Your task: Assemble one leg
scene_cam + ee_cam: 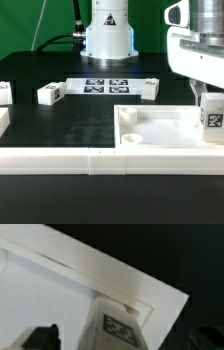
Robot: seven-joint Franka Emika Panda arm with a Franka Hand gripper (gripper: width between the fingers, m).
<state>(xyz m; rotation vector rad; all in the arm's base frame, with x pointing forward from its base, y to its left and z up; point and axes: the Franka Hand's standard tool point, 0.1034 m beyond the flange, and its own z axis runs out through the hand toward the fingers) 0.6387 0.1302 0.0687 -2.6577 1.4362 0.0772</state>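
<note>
A leg (212,116), a small white block with a black-and-white tag, stands upright in the corner of the large white square top (160,128) at the exterior view's right. My gripper (207,98) hangs right above it, fingers straddling the block. The wrist view shows the leg (118,330) by the top's raised rim (100,273), near a corner hole. My gripper (120,341) is open there. Bare top surface shows between one dark finger (42,337) and the leg. The other finger blends into the dark table.
Three more white legs lie on the black table: one at the far left (5,93), one beside it (50,93), one further back (148,87). The marker board (105,85) lies in front of the robot base (108,35). A long white wall (100,160) runs along the front.
</note>
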